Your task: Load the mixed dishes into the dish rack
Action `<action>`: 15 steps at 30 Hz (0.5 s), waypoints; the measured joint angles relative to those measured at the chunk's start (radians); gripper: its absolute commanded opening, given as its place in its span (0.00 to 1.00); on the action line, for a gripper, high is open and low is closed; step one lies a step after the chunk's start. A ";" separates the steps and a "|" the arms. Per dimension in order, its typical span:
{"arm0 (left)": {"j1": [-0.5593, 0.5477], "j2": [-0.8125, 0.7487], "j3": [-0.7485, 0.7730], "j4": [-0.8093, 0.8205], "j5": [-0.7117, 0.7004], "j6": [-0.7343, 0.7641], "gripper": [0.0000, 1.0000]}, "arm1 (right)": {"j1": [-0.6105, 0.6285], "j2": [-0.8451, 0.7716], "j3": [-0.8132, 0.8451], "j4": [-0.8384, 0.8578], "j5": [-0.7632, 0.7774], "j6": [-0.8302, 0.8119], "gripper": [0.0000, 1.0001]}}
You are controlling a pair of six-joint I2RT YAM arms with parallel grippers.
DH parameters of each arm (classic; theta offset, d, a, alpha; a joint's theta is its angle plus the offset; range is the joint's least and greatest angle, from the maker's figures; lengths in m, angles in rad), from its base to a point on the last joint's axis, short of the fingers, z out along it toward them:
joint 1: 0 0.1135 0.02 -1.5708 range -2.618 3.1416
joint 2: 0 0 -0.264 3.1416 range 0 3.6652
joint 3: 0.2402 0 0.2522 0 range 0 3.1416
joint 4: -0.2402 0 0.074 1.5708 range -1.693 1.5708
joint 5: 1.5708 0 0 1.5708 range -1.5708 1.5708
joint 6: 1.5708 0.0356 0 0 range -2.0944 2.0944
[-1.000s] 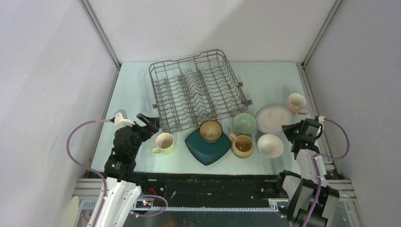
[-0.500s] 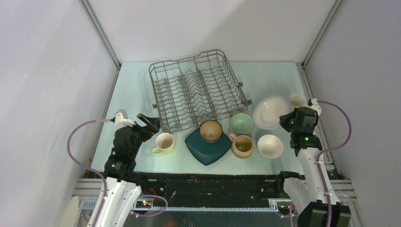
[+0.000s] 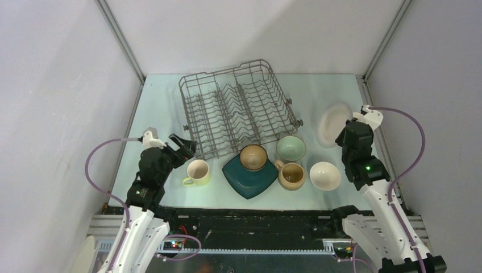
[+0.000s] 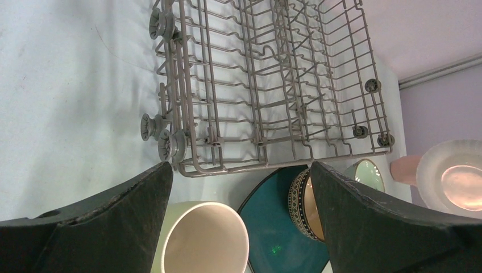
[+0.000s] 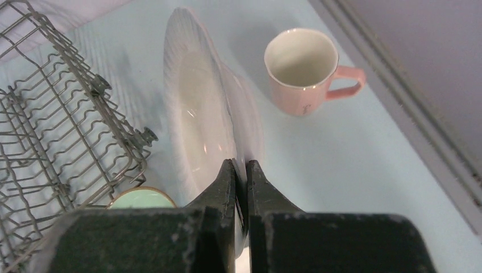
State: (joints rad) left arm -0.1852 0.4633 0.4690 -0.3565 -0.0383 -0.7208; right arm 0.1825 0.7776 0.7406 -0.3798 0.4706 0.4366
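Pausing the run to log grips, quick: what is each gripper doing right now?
Left gripper: open, holding nothing.
Right gripper: shut on the rim of the white plate.

Your left arm (image 3: 152, 170) and right arm (image 3: 359, 156) each pair chunky black joint housings with smooth white lower links (image 3: 139, 236). A looping mauve cable (image 3: 91, 170) runs from a white plug (image 3: 149, 137) on each wrist. The left gripper (image 4: 240, 165) has 2 broad matte-black wedge fingers (image 4: 113, 222) with scuffed grey edges; the right gripper (image 5: 240, 162) has grainy black ones. A small green light (image 3: 368, 168) glows on the right arm.
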 measured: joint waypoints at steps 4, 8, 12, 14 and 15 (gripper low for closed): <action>0.000 0.036 0.021 0.002 -0.012 0.005 0.98 | 0.074 0.002 0.036 0.003 0.085 -0.071 0.00; 0.000 0.075 0.042 -0.011 -0.087 0.002 0.98 | 0.141 0.037 0.101 0.024 0.116 -0.127 0.00; 0.000 0.113 0.042 -0.006 -0.147 -0.004 0.98 | 0.220 0.123 0.188 0.076 0.118 -0.163 0.00; 0.000 0.163 0.048 0.002 -0.170 -0.004 0.98 | 0.256 0.172 0.228 0.105 0.114 -0.179 0.00; 0.000 0.190 0.051 0.011 -0.177 -0.003 0.98 | 0.273 0.198 0.248 0.121 0.108 -0.185 0.00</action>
State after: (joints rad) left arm -0.1852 0.6537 0.5201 -0.3450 -0.2153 -0.7238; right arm 0.4557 0.9760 0.9882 -0.2584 0.5785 0.2512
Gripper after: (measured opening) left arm 0.983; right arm 0.041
